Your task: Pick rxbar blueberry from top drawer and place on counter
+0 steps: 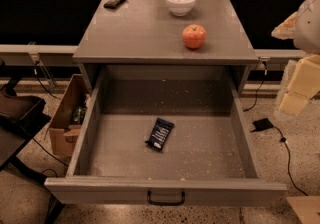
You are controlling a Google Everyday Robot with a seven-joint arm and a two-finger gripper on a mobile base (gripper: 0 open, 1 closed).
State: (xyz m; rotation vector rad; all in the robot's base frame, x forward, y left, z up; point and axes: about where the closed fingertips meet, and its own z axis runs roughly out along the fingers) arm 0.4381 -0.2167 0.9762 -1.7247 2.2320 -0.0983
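Note:
The rxbar blueberry (160,133), a dark navy wrapper with white printed lines, lies flat and slightly tilted on the crumb-speckled floor of the open top drawer (210,150), near its middle. The drawer is pulled fully out, and its black handle (166,200) is on the front panel. The grey counter (140,30) is above and behind it. My open gripper is in view. Its pale fingers show at the right edge, beside the cabinet and away from the drawer.
On the counter are a red apple (194,36) at front right, a white bowl (180,2) at the back, and a plain black bar (115,0) at back left. A cardboard box (64,120) stands on the floor to the left, and a cable with adapter (262,125) lies to the right.

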